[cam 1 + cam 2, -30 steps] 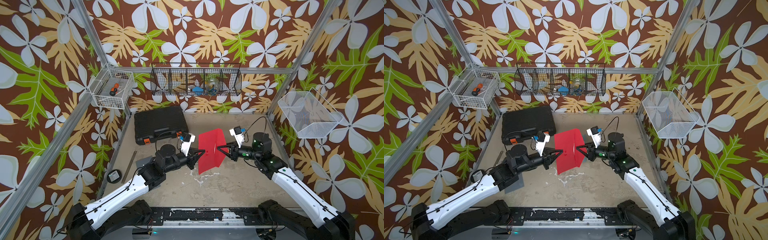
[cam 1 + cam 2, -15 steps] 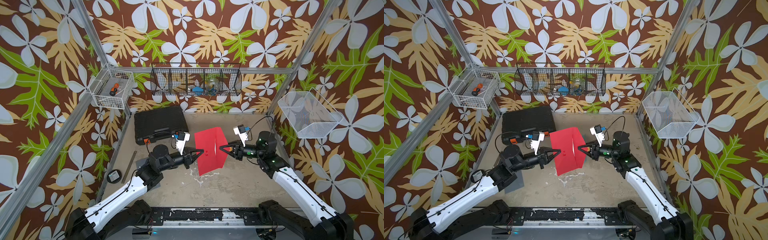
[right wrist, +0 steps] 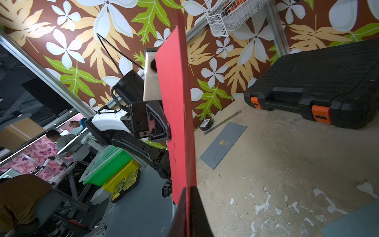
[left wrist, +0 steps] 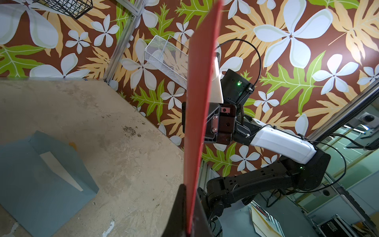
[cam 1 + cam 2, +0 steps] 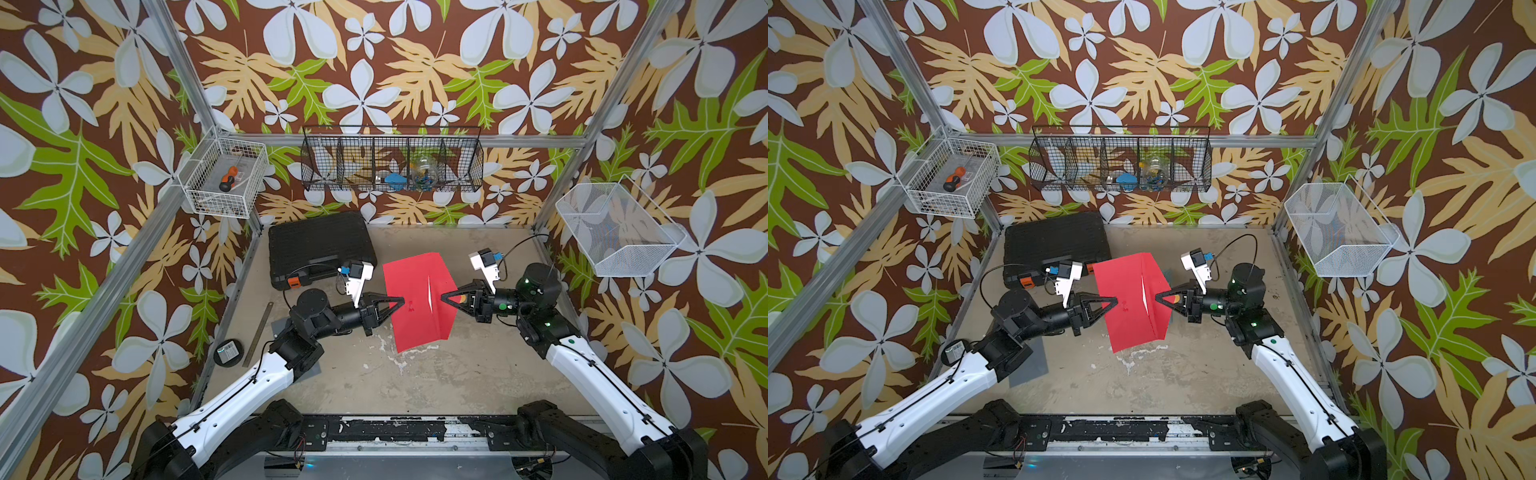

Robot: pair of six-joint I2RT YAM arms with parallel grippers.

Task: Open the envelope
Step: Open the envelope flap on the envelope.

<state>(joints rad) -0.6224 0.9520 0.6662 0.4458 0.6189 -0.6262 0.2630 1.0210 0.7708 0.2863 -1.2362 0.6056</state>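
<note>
i pinch the red envelope [image 5: 417,303] with my left gripper [image 5: 400,300] and right gripper [image 5: 445,297] on opposite sides; i should peel the flap slowly.

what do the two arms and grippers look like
Both arms are alike: white shells on the long links, black joints and bases, thin black cables along them. The left gripper and right gripper are black, with triangular, pointed fingers. A white camera block with a blue connector tops each wrist. Small green lights glow on the right arm.
</note>
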